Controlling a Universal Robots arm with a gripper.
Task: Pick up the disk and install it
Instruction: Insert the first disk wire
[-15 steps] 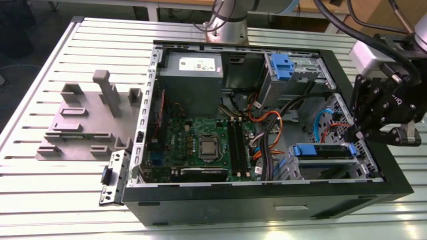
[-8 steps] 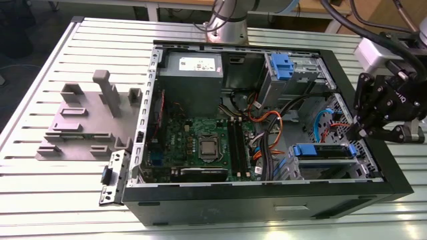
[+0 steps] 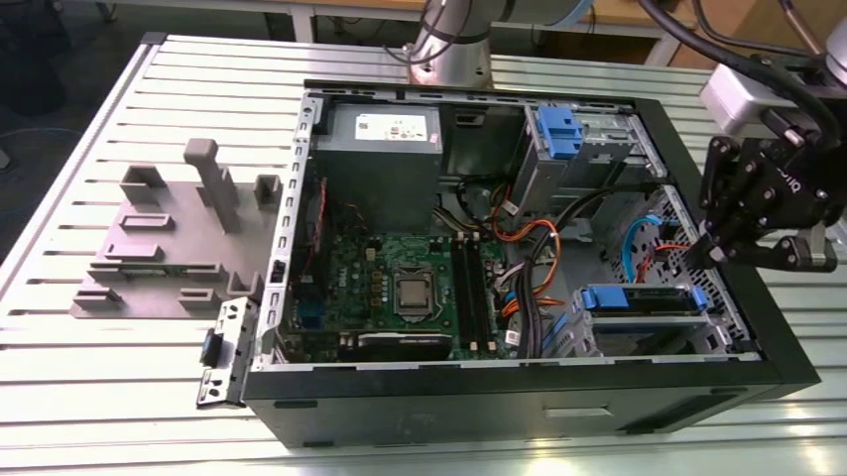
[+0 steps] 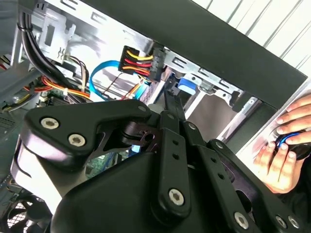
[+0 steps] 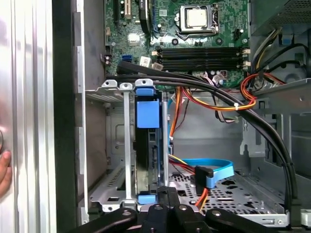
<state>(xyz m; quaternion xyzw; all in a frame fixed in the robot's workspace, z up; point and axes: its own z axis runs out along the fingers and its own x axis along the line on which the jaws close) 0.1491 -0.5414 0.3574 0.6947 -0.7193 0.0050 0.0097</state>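
The disk (image 5: 146,145) stands on edge in the lower drive cage (image 5: 114,87) of the open computer case, its blue carrier tab (image 5: 147,114) facing up. In the exterior view the disk (image 3: 642,297) sits in the cage at the case's front right corner. My gripper (image 3: 708,248) hangs just above that corner, over the case's right wall. Its fingers (image 5: 167,191) look pressed together, close by the disk's near end, with nothing between them. In the second wrist view the gripper (image 4: 171,99) points at the cage among the cables.
Orange, black and blue cables (image 5: 214,170) cross the bay beside the cage. The motherboard (image 3: 397,278) fills the case's middle, and a second blue-fronted bay (image 3: 556,129) sits at the back. A person's hands hold a dark object outside the case wall. A grey fixture (image 3: 173,238) stands at the exterior view's left.
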